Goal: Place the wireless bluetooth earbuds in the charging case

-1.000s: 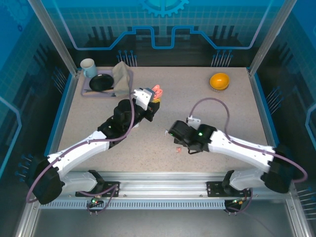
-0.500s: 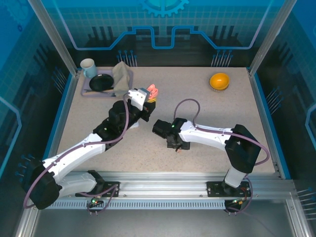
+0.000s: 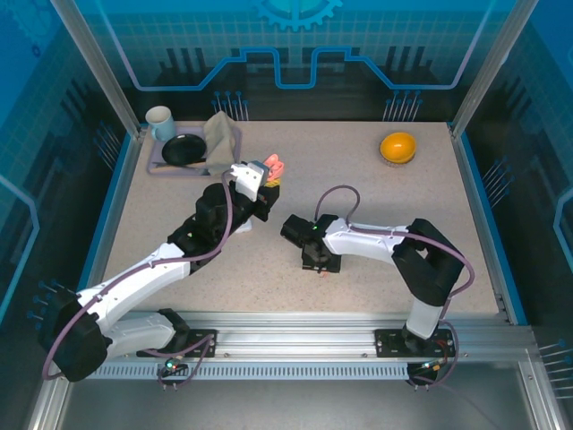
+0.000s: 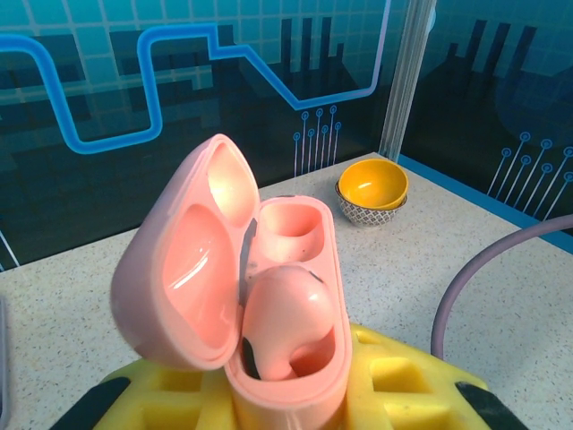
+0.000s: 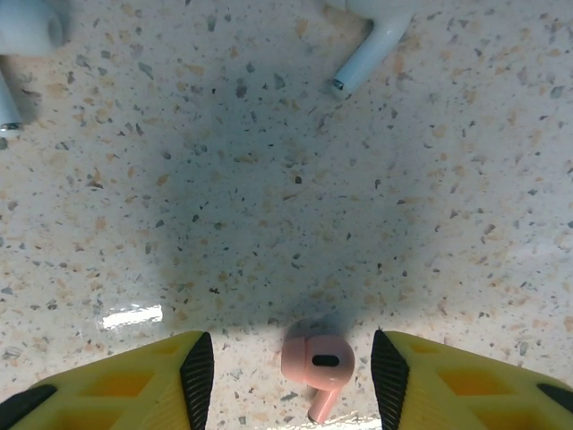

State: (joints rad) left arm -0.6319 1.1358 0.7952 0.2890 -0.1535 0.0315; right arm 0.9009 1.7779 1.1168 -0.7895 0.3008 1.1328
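From above, a speckled, stone-look table point(image 3: 376, 206). At 11 o'clock, a flat lilac tray point(image 3: 154, 167) under a round black dish point(image 3: 183, 150), beside a pale mug point(image 3: 160, 121) and a crumpled tan cloth point(image 3: 222, 134). At 1 o'clock, a glossy orange bowl point(image 3: 397, 146). Just toward 11 o'clock from the centre, the left claw point(image 3: 269, 179), clamped shut on the salmon-pink charging case point(image 3: 275, 165). Close to the centre, a little toward 6 o'clock, the right claw point(image 3: 321, 267), aimed straight down at the table. Through the left wrist camera, the same case: smooth, pebble-shaped, glossy plastic, standing upright between blocky yellow pads point(image 4: 385, 381) moulded with square recesses. Hinged lid swung open toward 9 o'clock, hollow inside. In the nearer socket, a rounded seated earbud point(image 4: 285, 322) of the same pink; farther socket bare. At 1 o'clock behind, the orange bowl nested in a patterned one, and at 3 o'clock a curved purple cable point(image 4: 483, 278). Through the right wrist camera, grainy terrazzo under a soft round shadow. At 6 o'clock, the loose pink earbud point(image 5: 317, 365), tiny and stemmed, lying flat with a dark oval mark on its head. Yellow fingers point(image 5: 134, 385) standing apart on either side, touching nothing, the one at 3 o'clock the closer. At 12 to 1 o'clock, a white earbud point(image 5: 369, 36) with its stem slanting down; at the 11 o'clock corner, a second white earbud point(image 5: 27, 27), cut off by the edge.
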